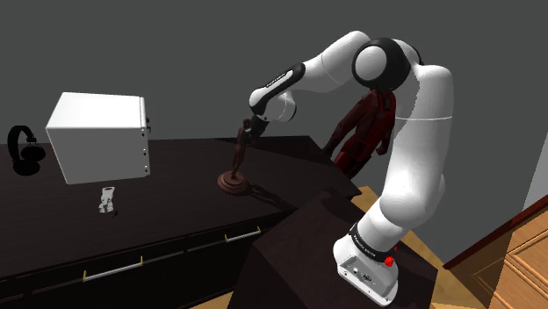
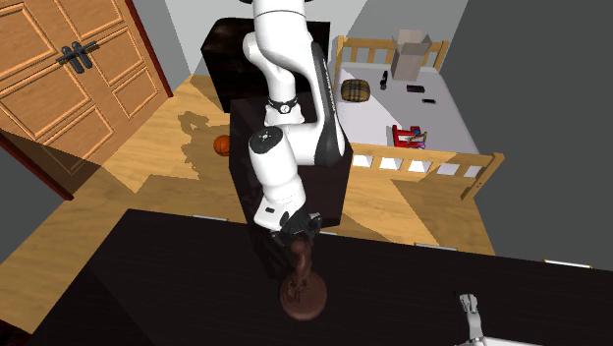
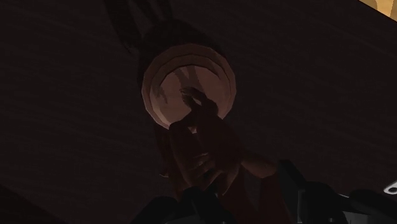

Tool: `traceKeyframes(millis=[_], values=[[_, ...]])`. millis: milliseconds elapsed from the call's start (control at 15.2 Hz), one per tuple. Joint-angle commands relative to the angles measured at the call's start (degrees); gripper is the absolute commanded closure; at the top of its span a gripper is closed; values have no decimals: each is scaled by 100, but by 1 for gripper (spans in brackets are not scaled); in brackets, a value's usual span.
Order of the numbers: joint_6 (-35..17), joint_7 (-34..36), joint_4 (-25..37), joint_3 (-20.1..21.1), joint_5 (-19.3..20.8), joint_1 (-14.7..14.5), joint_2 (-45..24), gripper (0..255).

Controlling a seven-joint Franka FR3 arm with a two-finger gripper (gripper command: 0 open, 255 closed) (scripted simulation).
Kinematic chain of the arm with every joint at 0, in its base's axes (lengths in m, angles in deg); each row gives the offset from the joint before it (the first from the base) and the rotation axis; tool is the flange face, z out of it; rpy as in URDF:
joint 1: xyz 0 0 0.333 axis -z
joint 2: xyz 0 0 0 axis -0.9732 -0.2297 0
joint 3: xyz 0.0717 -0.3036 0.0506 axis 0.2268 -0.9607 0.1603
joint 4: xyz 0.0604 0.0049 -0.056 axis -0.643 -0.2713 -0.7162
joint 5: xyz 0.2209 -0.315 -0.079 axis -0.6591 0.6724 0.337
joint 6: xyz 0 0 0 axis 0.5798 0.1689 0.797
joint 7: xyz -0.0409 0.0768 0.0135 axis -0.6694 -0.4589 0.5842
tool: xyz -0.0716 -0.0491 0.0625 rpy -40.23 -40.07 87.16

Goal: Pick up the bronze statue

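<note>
2 black fingers (image 3: 294,191) (image 2: 300,228), clenched on the upper part of the bronze statue (image 1: 235,162) (image 2: 302,278) (image 3: 203,153) — a slim dark-brown figure, upright, clasped between them near its head. Straight below the fingers, its round stepped base (image 3: 189,86) (image 1: 234,183) flat on the dark desk (image 1: 176,204) (image 2: 147,285) (image 3: 318,76). Above the fingers, the white arm (image 1: 413,149) (image 2: 295,88), bent over from the dark stand (image 1: 299,255).

Well apart from the fingers, toward the shoulder view's left: 1 small white figurine (image 1: 106,200) (image 2: 472,315) upright on the desk, 1 white box (image 1: 97,136) just behind it with small knobs down one side, and 1 pair of black headphones (image 1: 25,149) farthest off.

Behind the arm and far from the fingers, 1 dark-red human-shaped figure (image 1: 364,127) against the grey wall.

In the second exterior view, beyond the fingers and past the stand — wooden floor (image 2: 167,167), 1 orange ball (image 2: 222,145) lying on it, panelled wooden doors (image 2: 69,79) to one side, and 1 wooden-framed bed (image 2: 422,157) with a few small things on its white top.
</note>
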Motion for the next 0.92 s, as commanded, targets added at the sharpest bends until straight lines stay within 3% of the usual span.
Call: traceKeyframes(millis=[0,858], values=[[44,26,-20,-21,23,-11,59,255],[771,420,-43,-251,388,-157,828,255]])
